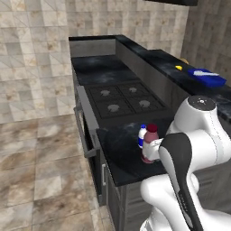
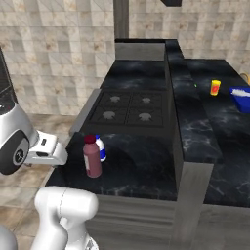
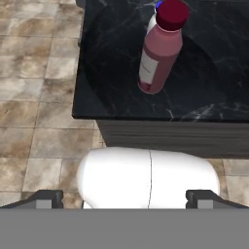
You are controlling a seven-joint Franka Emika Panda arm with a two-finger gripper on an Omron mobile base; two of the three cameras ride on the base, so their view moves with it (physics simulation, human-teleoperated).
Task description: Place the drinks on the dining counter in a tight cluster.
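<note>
A tall maroon-pink bottle (image 3: pixel 157 51) with a dark red cap stands on the small black counter (image 3: pixel 112 73) beside the stove. A small white bottle with a blue label (image 2: pixel 100 148) stands just behind it, touching or nearly so. Both also appear in the left base view: the maroon bottle (image 1: pixel 150 140) and the white bottle (image 1: pixel 142 135). My gripper (image 3: pixel 124 199) is open with nothing between its fingers, hanging off the counter's front edge over the floor and facing the bottles. The dining counter (image 2: pixel 195 127) runs along the right, raised behind the stove.
A four-burner stove (image 2: pixel 127 108) lies beyond the small counter. On the dining counter sit a yellow-orange cup (image 2: pixel 215 87) and a blue object (image 2: pixel 240 96). Tiled floor (image 1: pixel 40 162) stretches to the left, with a tiled wall behind.
</note>
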